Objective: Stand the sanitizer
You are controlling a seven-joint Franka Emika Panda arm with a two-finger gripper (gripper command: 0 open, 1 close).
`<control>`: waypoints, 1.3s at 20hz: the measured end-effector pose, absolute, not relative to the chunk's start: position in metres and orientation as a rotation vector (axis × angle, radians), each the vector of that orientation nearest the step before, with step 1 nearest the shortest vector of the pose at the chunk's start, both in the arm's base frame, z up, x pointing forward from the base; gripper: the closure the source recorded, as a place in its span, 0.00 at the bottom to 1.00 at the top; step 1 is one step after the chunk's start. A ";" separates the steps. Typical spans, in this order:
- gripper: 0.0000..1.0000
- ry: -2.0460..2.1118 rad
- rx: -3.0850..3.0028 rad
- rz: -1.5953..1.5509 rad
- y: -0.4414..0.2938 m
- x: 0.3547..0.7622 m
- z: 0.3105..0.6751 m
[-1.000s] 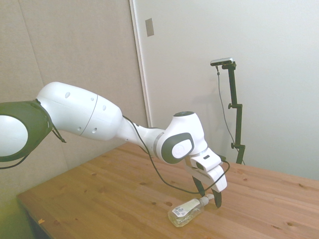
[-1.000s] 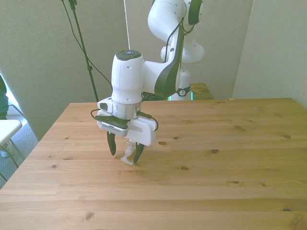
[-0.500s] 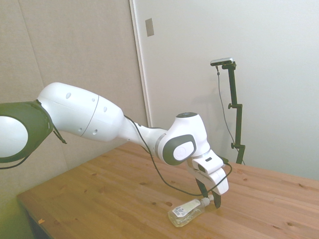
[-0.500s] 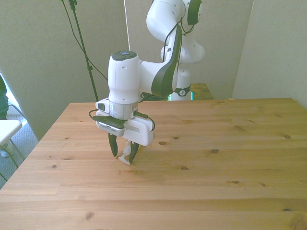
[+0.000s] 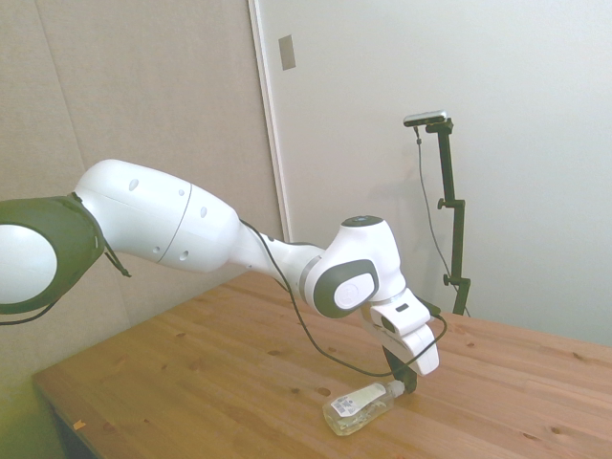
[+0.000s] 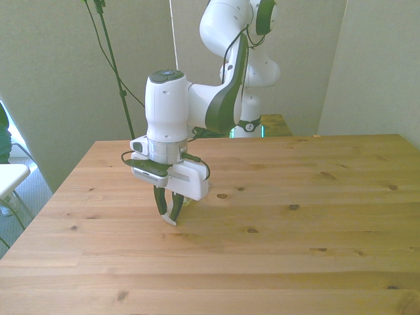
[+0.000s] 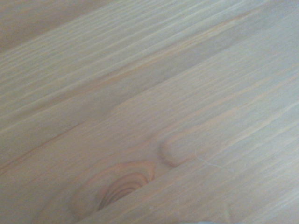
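Sanitizer (image 5: 360, 409) lies on side well in from counter (image 6: 315, 216) edge in side view, pump head toward end effector (image 5: 400, 384). In front view, toward left half of counter, mostly hidden behind fingers. End effector low over pump end, fingers narrow, pinched on pump head (image 6: 170, 217). Grasp looks made; lift and tilt upright left, then release. Wrist view: only wood grain, one knot. Count: one sanitizer, one end effector, one arm (image 6: 197, 105), one counter.

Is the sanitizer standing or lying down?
Lying down: the sanitizer rests on its side on the table, pump end at the gripper.
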State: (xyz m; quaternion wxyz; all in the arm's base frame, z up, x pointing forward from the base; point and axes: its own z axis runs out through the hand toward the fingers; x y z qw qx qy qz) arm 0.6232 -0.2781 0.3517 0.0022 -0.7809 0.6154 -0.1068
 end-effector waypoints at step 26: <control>1.00 1.839 -2.221 -0.965 -0.143 0.647 0.493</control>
